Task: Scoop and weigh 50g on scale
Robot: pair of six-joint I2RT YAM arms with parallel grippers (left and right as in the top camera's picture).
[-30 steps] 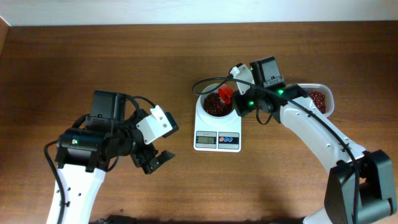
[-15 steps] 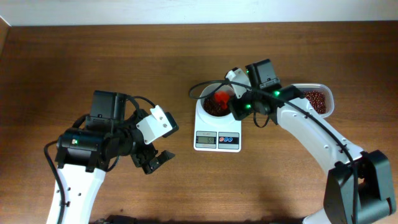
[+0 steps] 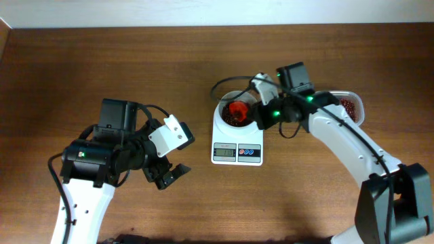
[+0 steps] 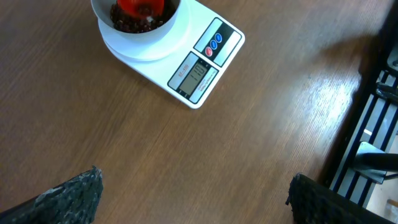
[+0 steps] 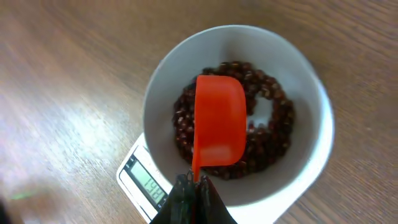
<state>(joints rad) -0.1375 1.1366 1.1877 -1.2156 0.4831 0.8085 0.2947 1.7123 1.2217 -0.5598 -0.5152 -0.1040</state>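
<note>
Scale (image 3: pixel 237 153), small, white, digital: stood on the table (image 3: pixel 102 61) a little right of centre. Its display and buttons faced the near edge, probably so the reading showed from above. The figures were too small to read with certainty.

Left pincer (image 3: pixel 171 176): jaws spread wide, holding nothing, above bare table well to the left of the scale. Judged parked clear of the work, with its camera angled toward the scale.

Bowl (image 5: pixel 311 93), round, white: seated on the scale platform, there to catch what was weighed.

Beans (image 5: pixel 273 130), dark red: lay in a ring around a bare patch of the bowl floor.

Scoop (image 5: pixel 217 118), red plastic: hung directly over the beans, inside the bowl's rim. No beans showed on its upper surface. Judged mid-delivery, or just emptied.

Right pincer (image 5: pixel 194 194): clamped tight on the scoop's thin handle, reaching in from the right so that the scoop stayed over the bowl.

Tub (image 3: pixel 360 103), clear plastic, holding more red beans: far right, just behind the right arm and within easy reach for refills.
</note>
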